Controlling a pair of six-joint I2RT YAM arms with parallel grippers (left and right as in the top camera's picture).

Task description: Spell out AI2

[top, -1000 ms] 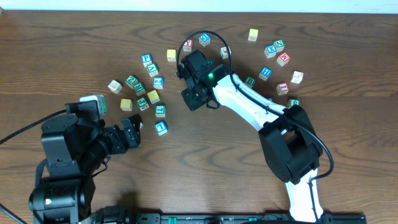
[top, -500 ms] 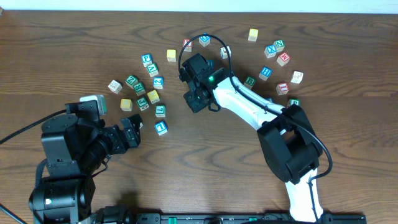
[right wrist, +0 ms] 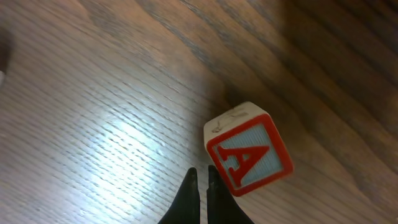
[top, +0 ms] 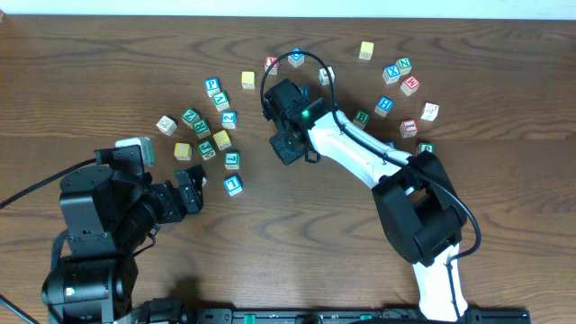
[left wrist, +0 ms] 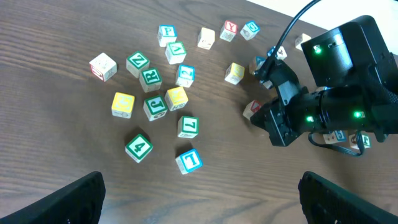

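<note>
Block with the red A (right wrist: pixel 249 149) on bare wood, tilted corner-on, just beside the right gripper (right wrist: pixel 201 171) at 1 o'clock of its tips. Fingers there pressed together, clamped on nothing. Hidden under that gripper from overhead. Cluster of letter blocks (top: pixel 221 139) at 9 o'clock, scattered blocks (top: pixel 385 104) at 2 o'clock. Left gripper (left wrist: pixel 200 196) off at 8 o'clock, spread wide, holding nothing.

A robotics lab's test bench: two robot arms (top: pixel 360 153) stand at the 6 o'clock edge of a wood-grain counter (top: pixel 108 54), cables (top: pixel 27 193) trailing and a green status light (top: pixel 305 112) glowing, with lettered toy blocks (top: pixel 233 184) scattered toward 12 o'clock.
</note>
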